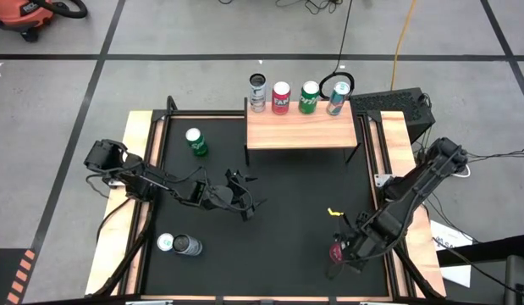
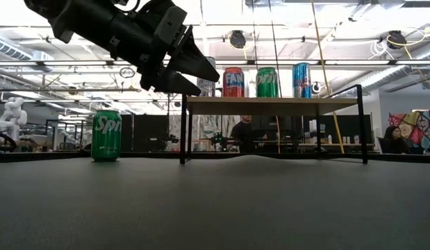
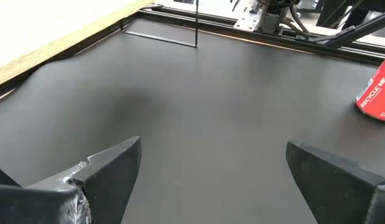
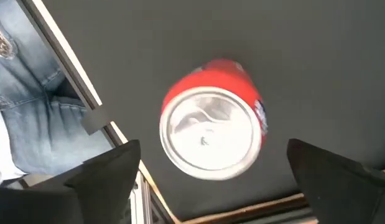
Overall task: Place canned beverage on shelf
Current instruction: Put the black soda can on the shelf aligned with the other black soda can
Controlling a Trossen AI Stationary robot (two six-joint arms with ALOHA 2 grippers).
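Red can (image 4: 212, 118) under right hand (image 4: 211, 180), shelf (image 1: 300, 128) Fanta (image 1: 281, 98), Sprite (image 1: 309, 97)

A robotics lab or workshop in an open industrial hall is shown. Beyond the left arm's open black two-finger gripper (image 2: 201, 75), exposed ceiling trusses and ducts (image 2: 284, 42), rows of dark workbenches (image 2: 284, 142) and a white robot figure (image 2: 11, 114) are seen. A grey concrete floor marked with black tape lines (image 1: 101, 68), an orange shop vacuum (image 1: 29, 15) and loose cables (image 1: 397, 42) are seen past the black-topped table (image 1: 287, 212).

Light-wood shelf (image 1: 300, 132), matt black table (image 1: 287, 220)
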